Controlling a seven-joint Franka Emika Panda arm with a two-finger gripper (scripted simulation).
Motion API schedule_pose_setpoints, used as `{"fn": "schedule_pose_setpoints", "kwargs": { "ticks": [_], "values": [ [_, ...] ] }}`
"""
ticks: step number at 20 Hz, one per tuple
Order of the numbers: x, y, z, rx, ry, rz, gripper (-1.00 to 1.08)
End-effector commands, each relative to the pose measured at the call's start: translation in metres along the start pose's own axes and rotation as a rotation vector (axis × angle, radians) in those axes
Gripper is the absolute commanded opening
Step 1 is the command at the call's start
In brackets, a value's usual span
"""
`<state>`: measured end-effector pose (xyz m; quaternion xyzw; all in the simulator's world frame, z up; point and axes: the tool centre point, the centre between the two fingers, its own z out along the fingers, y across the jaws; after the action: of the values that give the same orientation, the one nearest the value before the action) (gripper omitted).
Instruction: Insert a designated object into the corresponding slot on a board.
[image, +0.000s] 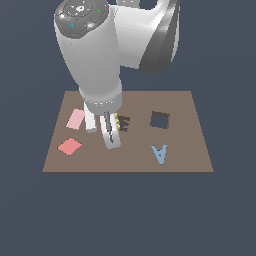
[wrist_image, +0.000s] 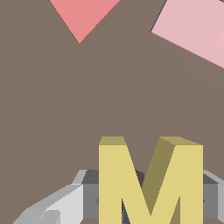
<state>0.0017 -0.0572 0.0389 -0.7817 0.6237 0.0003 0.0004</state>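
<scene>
because the yellow m block (wrist_image: 151, 183) must enter the m-shaped slot (image: 124, 123) from above, the end effector (image: 104, 131) holds it low over the brown board (image: 185, 145), pinched between the two fingers (image: 111, 131). the wrist view shows the grey fingers on either side of the letter, pressed against it. in the exterior view only a thin yellow edge shows beside the fingers, touching the slot's left edge; whether the block is already partly seated cannot be told. the slot lies near the board's centre, left of the larger square hole (image: 159, 120). the light blue letter a (image: 159, 153) rests nearer the viewer, on the right. the red diamond tile (image: 69, 146) and a pale pink tile (image: 76, 118) lie at the left, well apart from the slot. judged state: alignment or final lowering is in hand; release comes after the block seats.
</scene>
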Motion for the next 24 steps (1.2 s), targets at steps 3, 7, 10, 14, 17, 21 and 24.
{"fn": "schedule_pose_setpoints", "kwargs": {
  "ticks": [3, 7, 10, 14, 17, 21, 24],
  "values": [
    [-0.011, 0.003, -0.001, 0.001, 0.0, 0.144, -1.0],
    [-0.018, 0.004, -0.001, 0.001, 0.0, 0.244, -1.0],
    [-0.023, 0.004, -0.001, 0.001, 0.0, 0.304, -1.0],
    [-0.028, 0.004, -0.001, 0.001, -0.001, 0.366, -1.0],
    [-0.031, 0.004, -0.002, 0.0, -0.001, 0.398, -1.0],
    [-0.033, 0.004, -0.002, 0.0, -0.001, 0.423, -1.0],
    [-0.033, 0.003, -0.002, 0.0, -0.001, 0.429, -1.0]
  ]
}}
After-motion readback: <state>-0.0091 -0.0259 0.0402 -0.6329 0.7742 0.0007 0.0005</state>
